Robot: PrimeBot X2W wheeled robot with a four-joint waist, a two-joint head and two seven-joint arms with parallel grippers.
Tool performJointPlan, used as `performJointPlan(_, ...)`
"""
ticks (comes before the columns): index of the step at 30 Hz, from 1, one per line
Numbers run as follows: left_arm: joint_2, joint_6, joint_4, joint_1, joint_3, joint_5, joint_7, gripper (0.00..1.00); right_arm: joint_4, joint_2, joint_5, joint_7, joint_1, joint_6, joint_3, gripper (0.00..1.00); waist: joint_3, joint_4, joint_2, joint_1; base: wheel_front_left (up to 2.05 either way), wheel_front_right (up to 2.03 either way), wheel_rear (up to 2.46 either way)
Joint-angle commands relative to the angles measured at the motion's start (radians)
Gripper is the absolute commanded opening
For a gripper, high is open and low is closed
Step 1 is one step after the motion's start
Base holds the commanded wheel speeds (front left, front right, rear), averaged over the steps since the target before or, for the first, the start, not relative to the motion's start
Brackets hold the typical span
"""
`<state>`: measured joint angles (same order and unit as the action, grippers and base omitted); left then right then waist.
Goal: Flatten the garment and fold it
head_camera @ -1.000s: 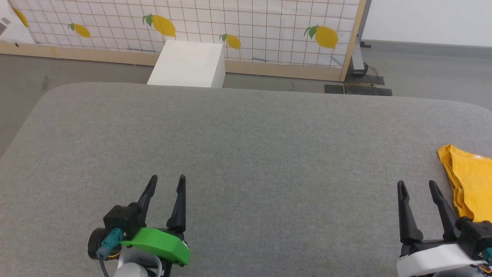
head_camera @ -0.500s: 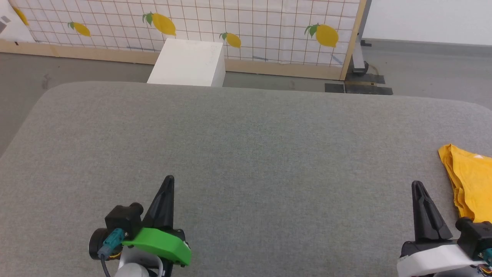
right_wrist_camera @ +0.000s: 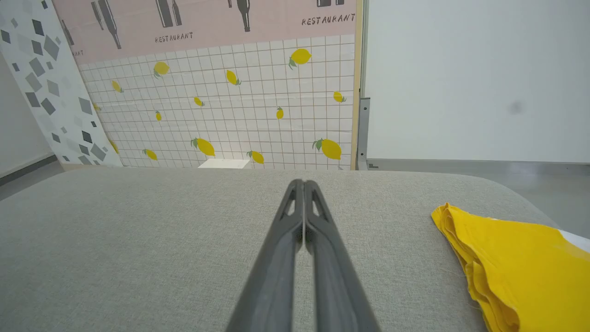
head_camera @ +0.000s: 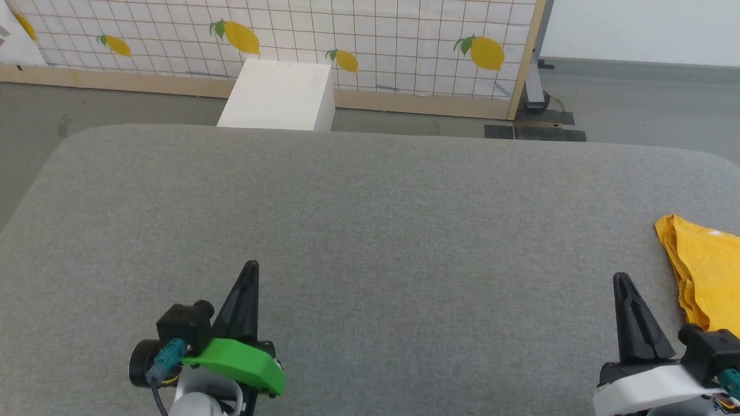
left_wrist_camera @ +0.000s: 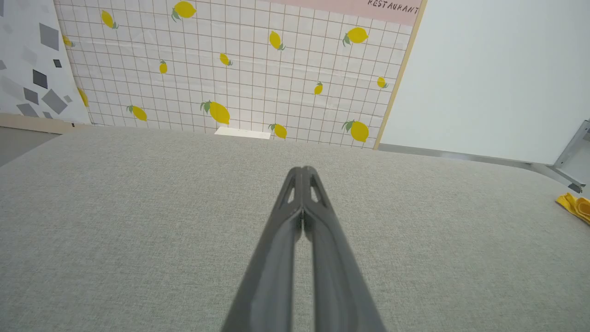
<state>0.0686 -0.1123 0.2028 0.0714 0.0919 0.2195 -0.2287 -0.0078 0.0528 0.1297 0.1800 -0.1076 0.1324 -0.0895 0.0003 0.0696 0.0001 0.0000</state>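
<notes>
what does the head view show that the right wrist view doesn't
Head view's own: the left jaws, shut, under a green cover, and black floor plates. Right wrist view's own: the pink RESTAURANT banner. Shared: the right jaws, shut; the yellow garment lying on the grey table; the lemon-tiled wall; the white box.

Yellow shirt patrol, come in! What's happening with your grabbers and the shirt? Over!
Left gripper shut, empty. Right gripper shut, empty, beside yellow shirt. Shirt folded at table right edge, not held. Path unblocked.
</notes>
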Motion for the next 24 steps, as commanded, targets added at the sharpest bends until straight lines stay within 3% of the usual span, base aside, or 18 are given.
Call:
performJointPlan(1, -0.002, 0.007, -0.009, -0.010, -0.004, -0.010, 0.007, 0.00, 0.001, 0.000, -0.009, -0.006, 0.013, 0.000, 0.004, 0.00, 0.000, -0.001, -0.0001, 0.0000, 0.00, 0.00, 0.00)
performJointPlan(24, -0.006, 0.029, -0.049, -0.023, -0.022, -0.054, 0.054, 0.00, 0.002, -0.001, -0.034, -0.042, 0.033, -0.001, 0.022, 0.00, 0.000, -0.015, -0.0001, 0.0000, 0.00, 0.00, 0.00)
